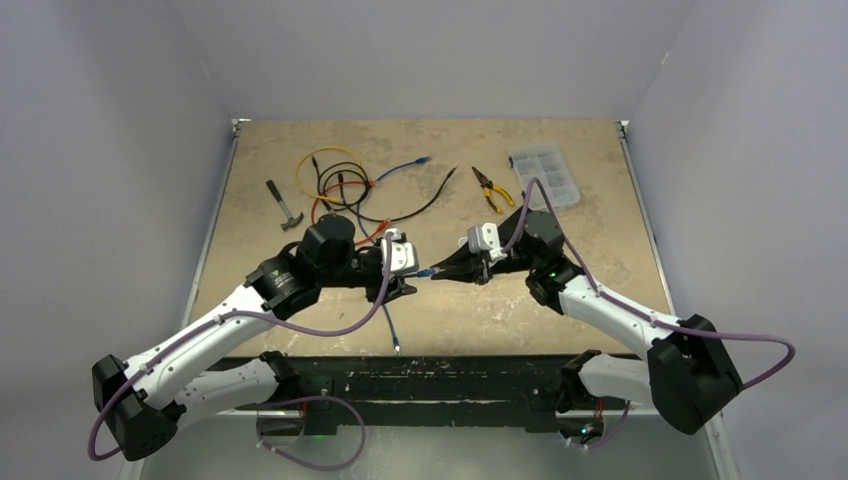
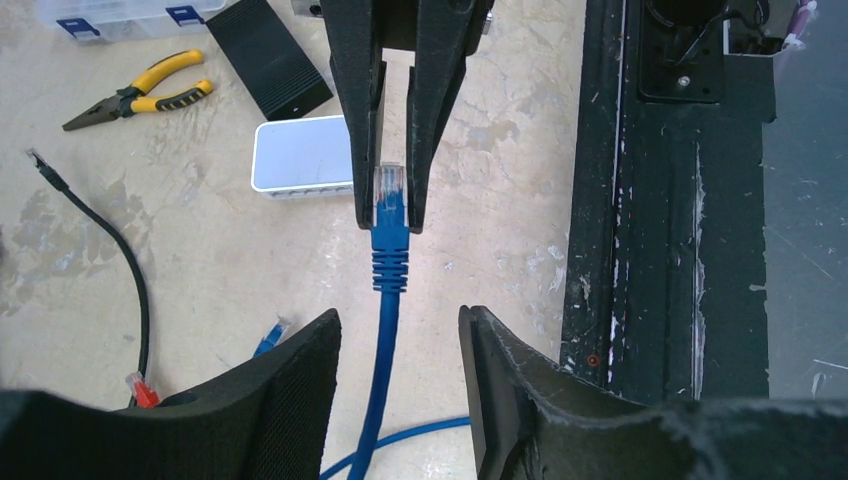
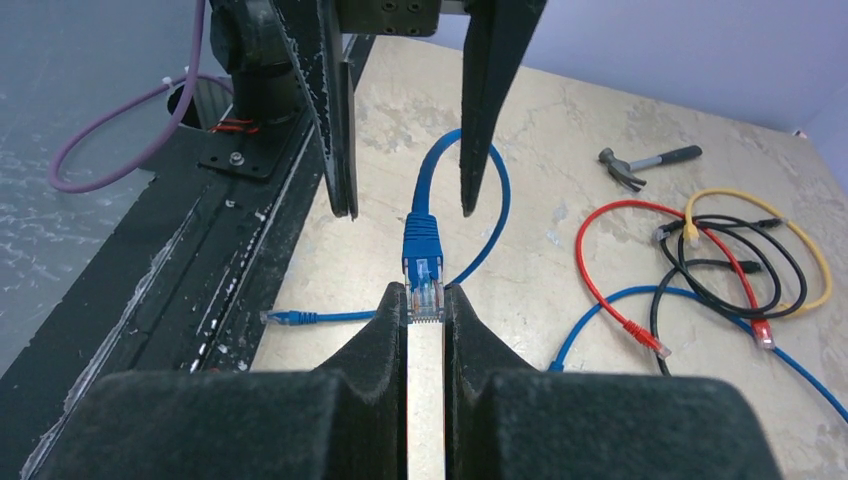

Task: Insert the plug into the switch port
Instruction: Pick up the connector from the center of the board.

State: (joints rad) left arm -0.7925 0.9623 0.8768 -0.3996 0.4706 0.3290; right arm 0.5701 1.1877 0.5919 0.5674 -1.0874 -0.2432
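Observation:
A blue cable's clear plug point(image 3: 424, 285) is pinched at the tips of my right gripper point(image 3: 426, 295), which is shut on it above the table. In the left wrist view the plug point(image 2: 388, 192) sits between the right gripper's fingers point(image 2: 362, 150), with the white switch point(image 2: 300, 155) lying on the table behind them. My left gripper point(image 2: 398, 325) is open, and the blue cable point(image 2: 385, 330) runs between its fingers without touching them. In the top view the two grippers, left point(image 1: 412, 273) and right point(image 1: 440, 273), meet tip to tip at the table's middle. The switch is hidden there.
A black box point(image 2: 270, 55) lies by the switch. Yellow pliers point(image 1: 492, 188), a clear organiser box point(image 1: 545, 175), a hammer point(image 1: 284, 205) and a tangle of coloured cables point(image 1: 340, 185) lie at the back. A black rail point(image 1: 430, 375) runs along the near edge.

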